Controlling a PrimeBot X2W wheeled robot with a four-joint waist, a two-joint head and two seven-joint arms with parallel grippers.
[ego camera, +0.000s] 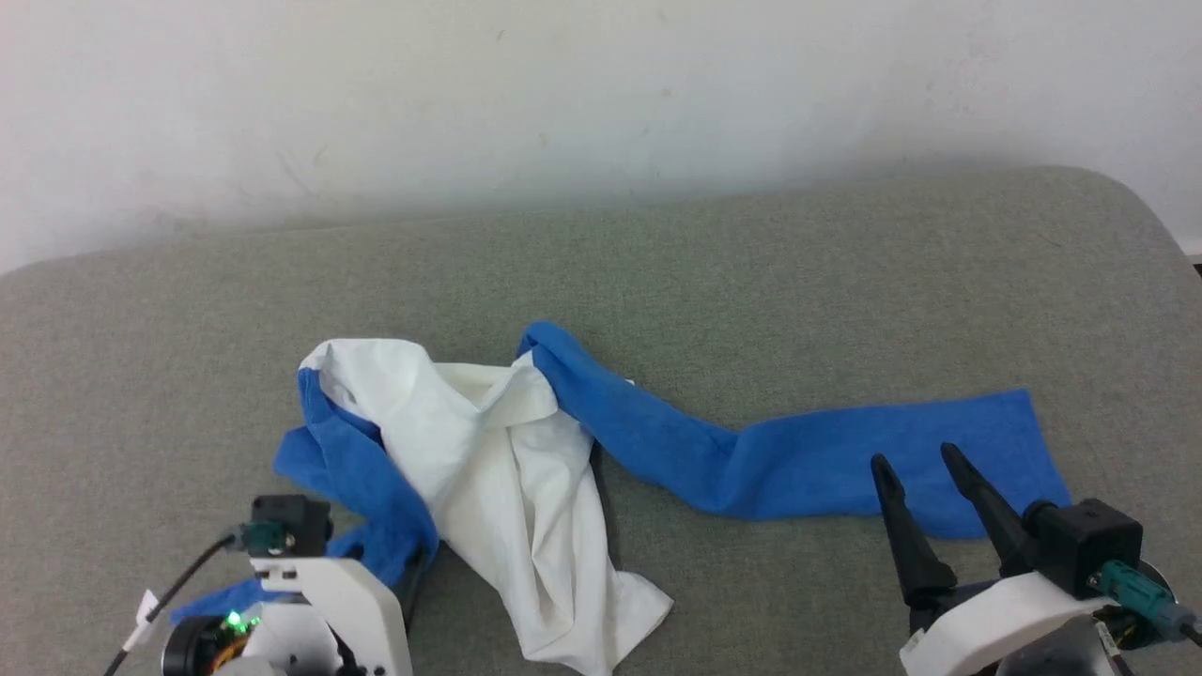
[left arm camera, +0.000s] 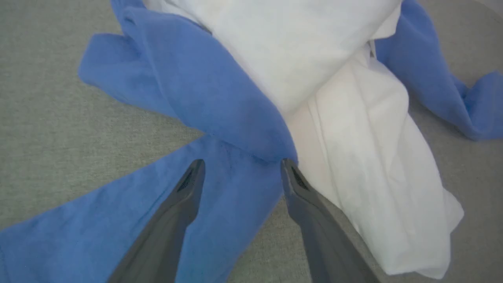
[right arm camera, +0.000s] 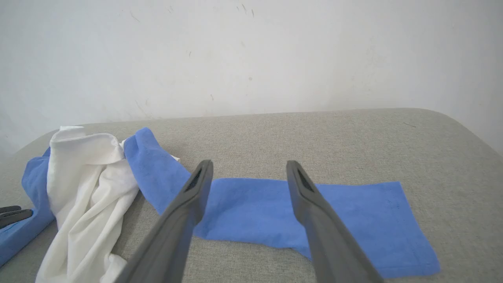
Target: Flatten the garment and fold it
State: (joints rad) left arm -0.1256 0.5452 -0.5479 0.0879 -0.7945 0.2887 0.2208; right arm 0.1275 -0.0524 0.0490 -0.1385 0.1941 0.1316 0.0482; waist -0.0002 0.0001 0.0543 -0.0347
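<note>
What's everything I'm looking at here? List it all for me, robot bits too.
shirt: one, white body with blue sleeves, crumpled at the table's near left.
sleeve: one of the shirt's, blue, stretched flat to the right.
table: one, grey, under everything.
wall: one, white, behind the table.
left fingers: two, dark, apart, over the shirt's other blue sleeve.
right fingers: two, dark, apart, at the stretched sleeve's end.

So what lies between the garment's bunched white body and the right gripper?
One blue sleeve, stretched out on the grey surface; the head view shows it.
</note>
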